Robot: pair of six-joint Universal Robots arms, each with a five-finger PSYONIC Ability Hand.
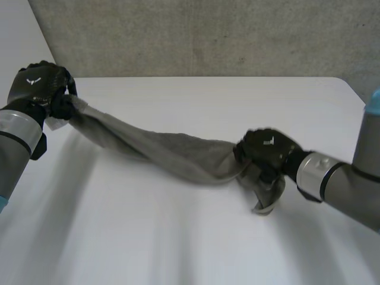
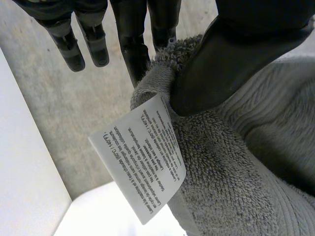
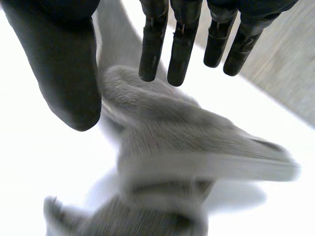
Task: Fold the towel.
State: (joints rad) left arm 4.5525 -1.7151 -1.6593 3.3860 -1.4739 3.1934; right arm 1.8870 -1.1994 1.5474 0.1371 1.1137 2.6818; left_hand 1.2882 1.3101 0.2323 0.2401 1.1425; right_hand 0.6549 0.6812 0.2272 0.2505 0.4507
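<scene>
left hand (image 2: 231,64): closed on one end of the towel (image 1: 160,148); the thumb presses the cloth against the fingers (image 2: 130,44), and the two outer fingers are straight and off it
left hand place: raised above the table (image 1: 178,243) at its far edge, close to the grey wall (image 1: 208,35)
label (image 2: 140,164): white care tag with print, sticks out of the towel edge just below the left thumb
right hand (image 1: 264,151): closed on the other end of the towel, knuckles up in the head view; in the right wrist view the cloth runs between the thumb (image 3: 69,73) and the fingers (image 3: 152,44), which look fairly straight
right hand place: low over the table, well apart from the left hand, nearer the robot
towel: grey terry, bunched into a rope-like band between the two hands, sloping down from the left hand to the right hand
towel tail: a short loose end hangs under the right hand and reaches the table
towel middle: off the table near the left hand; cannot tell if it touches beside the right hand
arms: left forearm (image 1: 18,139) and right forearm (image 1: 332,178) come in from the left and right sides of the head view
</scene>
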